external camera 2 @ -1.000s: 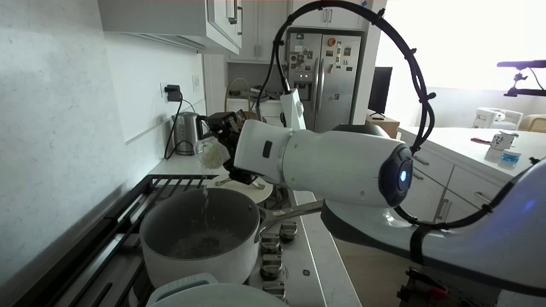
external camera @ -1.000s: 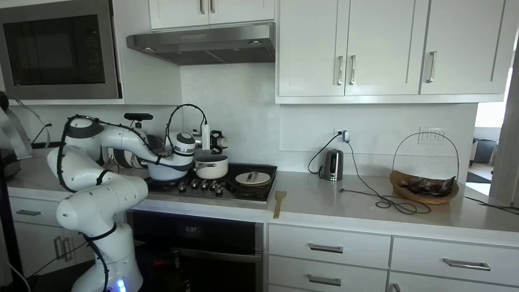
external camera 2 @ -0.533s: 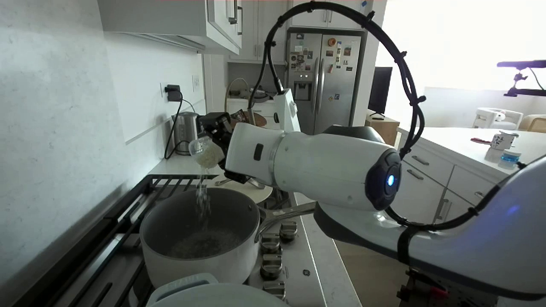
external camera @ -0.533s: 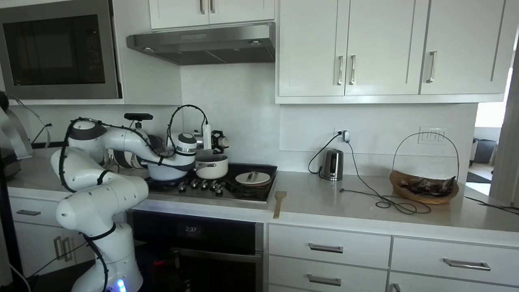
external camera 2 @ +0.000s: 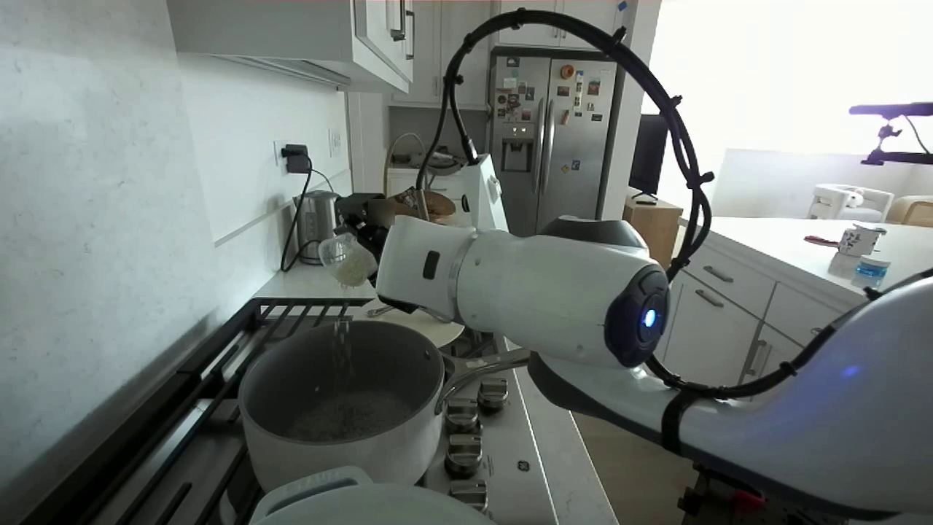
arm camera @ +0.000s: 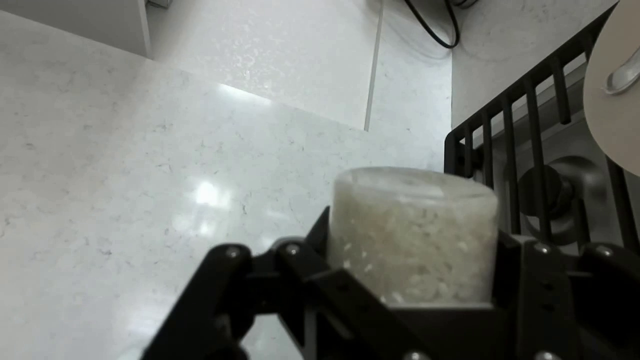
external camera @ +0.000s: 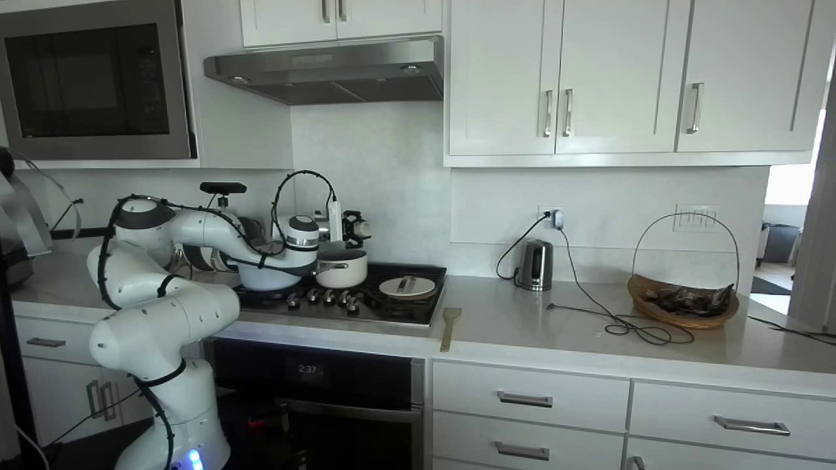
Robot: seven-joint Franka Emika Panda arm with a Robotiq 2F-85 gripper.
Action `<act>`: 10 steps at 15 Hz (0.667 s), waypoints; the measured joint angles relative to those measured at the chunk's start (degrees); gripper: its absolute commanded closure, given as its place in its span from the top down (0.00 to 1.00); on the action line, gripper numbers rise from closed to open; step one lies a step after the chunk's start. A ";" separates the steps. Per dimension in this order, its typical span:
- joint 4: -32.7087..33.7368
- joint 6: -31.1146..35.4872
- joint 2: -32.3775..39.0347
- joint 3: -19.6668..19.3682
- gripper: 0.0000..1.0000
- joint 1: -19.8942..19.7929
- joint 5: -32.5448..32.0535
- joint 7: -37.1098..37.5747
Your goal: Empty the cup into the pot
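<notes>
My gripper [arm camera: 414, 241] is shut on a clear plastic cup [arm camera: 412, 245], with a finger on each side of it. The cup holds pale grains that look like rice. In an exterior view the cup [external camera 2: 348, 260] hangs tilted in the black gripper [external camera 2: 364, 230], above the far side of the pot [external camera 2: 328, 459]. A thin stream of grains [external camera 2: 342, 350] falls into the pot. Pale grains [external camera 2: 353, 417] cover part of its bottom. The pot is cream outside and grey inside; it also shows on the stove [external camera: 343, 271]. The pot is out of the wrist view.
A pale blue pot [external camera 2: 372, 504] stands close beside the cream pot. The pot's metal handle [external camera 2: 488, 370] reaches out under the arm. A lid [external camera: 407, 287] lies on the stove grate. A kettle [external camera: 535, 264] and a wooden spatula [external camera: 450, 328] are on the counter. The wall backs the stove.
The arm, gripper and cup have shifted left in an exterior view and slightly right in an exterior view. The falling stream grew thicker half a second ago and is thinner now.
</notes>
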 measured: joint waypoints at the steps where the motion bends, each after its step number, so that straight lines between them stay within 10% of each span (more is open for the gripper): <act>1: 0.15 0.00 -0.38 0.12 0.32 -0.13 0.00 0.00; 10: 1.01 0.00 -4.83 0.53 0.32 -0.41 0.00 0.00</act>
